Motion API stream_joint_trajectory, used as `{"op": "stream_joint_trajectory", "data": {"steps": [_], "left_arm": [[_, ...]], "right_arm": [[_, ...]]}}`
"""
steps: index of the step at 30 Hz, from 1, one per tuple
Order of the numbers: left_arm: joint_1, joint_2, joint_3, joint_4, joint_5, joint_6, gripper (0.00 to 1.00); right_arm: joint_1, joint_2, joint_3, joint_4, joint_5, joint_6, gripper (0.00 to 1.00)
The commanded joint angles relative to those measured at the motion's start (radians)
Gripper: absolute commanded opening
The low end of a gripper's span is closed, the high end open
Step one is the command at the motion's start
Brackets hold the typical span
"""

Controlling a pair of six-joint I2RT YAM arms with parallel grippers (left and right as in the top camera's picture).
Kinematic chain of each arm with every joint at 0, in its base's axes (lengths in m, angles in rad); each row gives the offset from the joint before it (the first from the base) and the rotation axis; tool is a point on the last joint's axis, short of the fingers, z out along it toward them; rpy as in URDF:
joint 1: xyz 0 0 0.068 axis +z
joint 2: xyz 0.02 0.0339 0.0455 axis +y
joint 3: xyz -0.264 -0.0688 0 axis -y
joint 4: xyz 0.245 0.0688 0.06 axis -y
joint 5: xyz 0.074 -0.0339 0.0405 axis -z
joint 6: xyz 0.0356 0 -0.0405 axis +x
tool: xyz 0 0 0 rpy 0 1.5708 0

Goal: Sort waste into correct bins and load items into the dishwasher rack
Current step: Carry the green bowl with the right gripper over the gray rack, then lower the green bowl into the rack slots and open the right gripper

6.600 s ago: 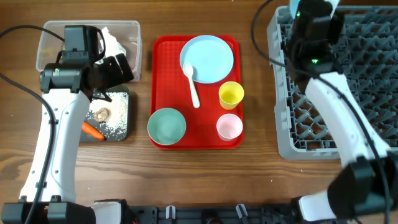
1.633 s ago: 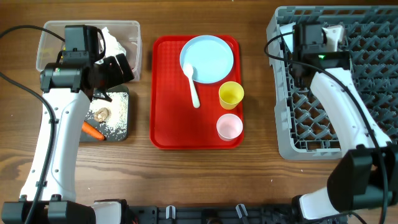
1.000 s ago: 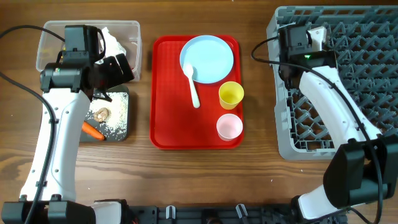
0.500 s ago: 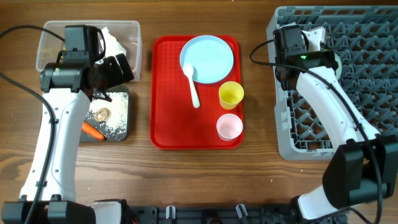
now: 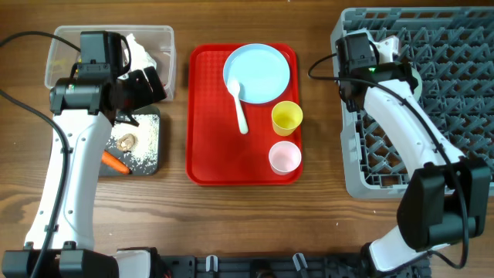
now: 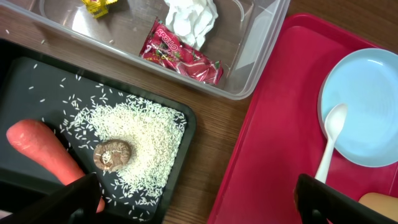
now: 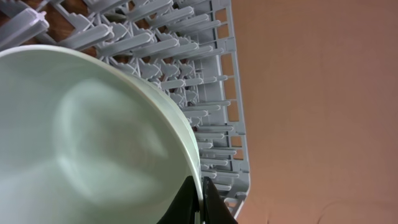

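Observation:
My right gripper (image 7: 202, 198) is shut on the rim of the mint green bowl (image 7: 81, 137), held on edge over the grey dishwasher rack (image 7: 180, 56). From overhead the right gripper (image 5: 382, 58) is at the rack's (image 5: 448, 116) left side; only a sliver of the bowl (image 5: 415, 76) shows. My left gripper (image 5: 147, 85) is open and empty, fingers (image 6: 74, 196) wide, over the black tray (image 6: 37, 81) with the carrot (image 6: 43, 149), brown lump (image 6: 113, 154) and rice (image 6: 146, 130). The clear tub (image 6: 249, 68) holds tissue (image 6: 189, 18), a red wrapper (image 6: 183, 53) and a yellow wrapper (image 6: 99, 4).
The red tray (image 5: 208, 147) holds the pale blue plate (image 5: 257, 72), white spoon (image 5: 238, 104), yellow cup (image 5: 286, 117) and pink cup (image 5: 284, 157). The clear tub (image 5: 108, 46) and black tray (image 5: 147, 147) stand at the left. Part of a light blue bowl shows at the rack's top left.
My right arm has brought the mint green bowl from the red tray to over the rack. The left arm has not moved.

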Motion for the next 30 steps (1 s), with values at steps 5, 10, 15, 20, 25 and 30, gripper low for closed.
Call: {"op": "stream_joint_trajectory", "data": {"steps": [5,10,15,20,25,30], "left_arm": [[0.006,0.003,-0.003,0.000,0.005,-0.016,1.00],[0.006,0.003,-0.003,0.000,0.005,-0.016,1.00],[0.006,0.003,-0.003,0.000,0.005,-0.016,1.00],[0.006,0.003,-0.003,0.000,0.005,-0.016,1.00],[0.006,0.003,-0.003,0.000,0.005,-0.016,1.00],[0.006,0.003,-0.003,0.000,0.005,-0.016,1.00]], "right_arm": [[0.003,0.031,-0.010,-0.002,0.120,-0.044,0.04],[0.004,0.030,-0.010,0.050,0.233,-0.106,0.04],[0.031,0.031,-0.010,0.050,0.166,-0.099,0.04],[0.071,0.031,-0.010,0.050,0.120,-0.116,0.04],[0.078,0.031,-0.010,0.044,0.102,-0.126,0.04],[0.078,0.031,-0.010,0.014,0.106,-0.126,0.04]]}}
